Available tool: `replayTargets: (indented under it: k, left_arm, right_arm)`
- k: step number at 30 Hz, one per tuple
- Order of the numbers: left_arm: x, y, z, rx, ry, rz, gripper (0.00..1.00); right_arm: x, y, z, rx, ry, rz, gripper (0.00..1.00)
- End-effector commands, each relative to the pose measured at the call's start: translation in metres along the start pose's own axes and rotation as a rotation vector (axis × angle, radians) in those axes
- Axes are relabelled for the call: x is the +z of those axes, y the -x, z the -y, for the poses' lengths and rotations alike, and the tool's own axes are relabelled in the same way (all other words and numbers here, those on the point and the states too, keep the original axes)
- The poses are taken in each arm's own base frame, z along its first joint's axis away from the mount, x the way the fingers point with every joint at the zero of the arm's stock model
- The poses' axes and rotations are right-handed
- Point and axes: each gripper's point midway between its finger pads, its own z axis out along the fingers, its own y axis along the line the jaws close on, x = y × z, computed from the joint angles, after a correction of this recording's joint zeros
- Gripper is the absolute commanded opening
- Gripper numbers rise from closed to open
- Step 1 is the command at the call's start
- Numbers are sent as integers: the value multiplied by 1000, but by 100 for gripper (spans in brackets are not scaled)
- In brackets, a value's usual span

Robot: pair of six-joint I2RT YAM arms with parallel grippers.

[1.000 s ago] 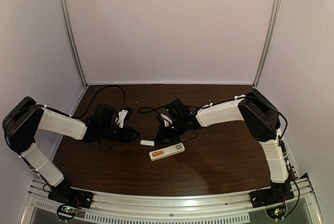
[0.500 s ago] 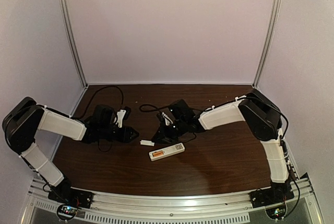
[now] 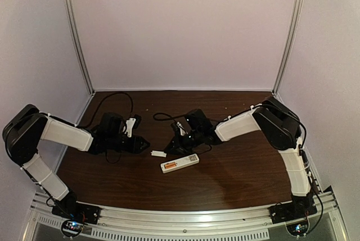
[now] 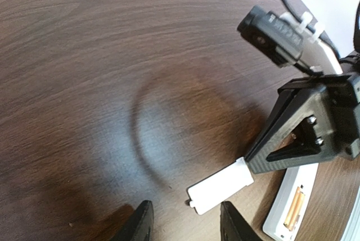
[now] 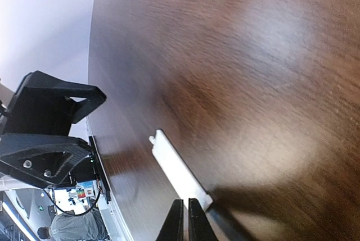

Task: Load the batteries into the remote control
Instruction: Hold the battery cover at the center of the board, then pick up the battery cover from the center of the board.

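Remote (image 3: 180,163) lies face down on the table (image 3: 242,176), near-centre, its long axis running left-right with the right end tipped slightly far. Batteries (image 3: 170,165) show as orange in the bay at its left end; they look seated, though that is only a judgement from this view.

Cover (image 4: 220,186) lies loose just far-left of the remote, between the two grippers.

Left gripper (image 4: 185,214) is wide open, holds nothing, and points at the cover's left end. Right gripper (image 5: 187,210) has its jaws nearly together with nothing seen between them, its tip at the cover's right end.

The cover lies left of the bay. Both arms are close to it, and the right one is nearer the remote.
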Motion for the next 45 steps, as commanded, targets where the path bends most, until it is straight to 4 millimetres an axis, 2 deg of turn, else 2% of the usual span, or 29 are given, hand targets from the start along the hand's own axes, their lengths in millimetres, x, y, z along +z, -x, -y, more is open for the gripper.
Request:
replayTargets:
  k: [1,7,14,25,32,45]
  left_arm:
    - [0,0,-1,-8,-12,14,42]
    - [2,-5,-2,-20,-15,0,42]
    - [6,-18,8,-60,-93,-34,42]
    - [24,-42,19,-233,-233,-110,42]
    - [33,-47,22,-335,-318,-131,30]
    - [34,-45,29,-342,-364,-153,11]
  right_arm:
    - [7,-5,18,23,-40,-34,4]
    - [5,-7,29,12,-107,-46,4]
    - [5,-10,34,15,-120,-57,4]
    - [3,-13,40,50,-94,-51,2]
    - [3,-13,38,51,-83,-51,2]
    - [2,-11,36,46,-73,-40,2]
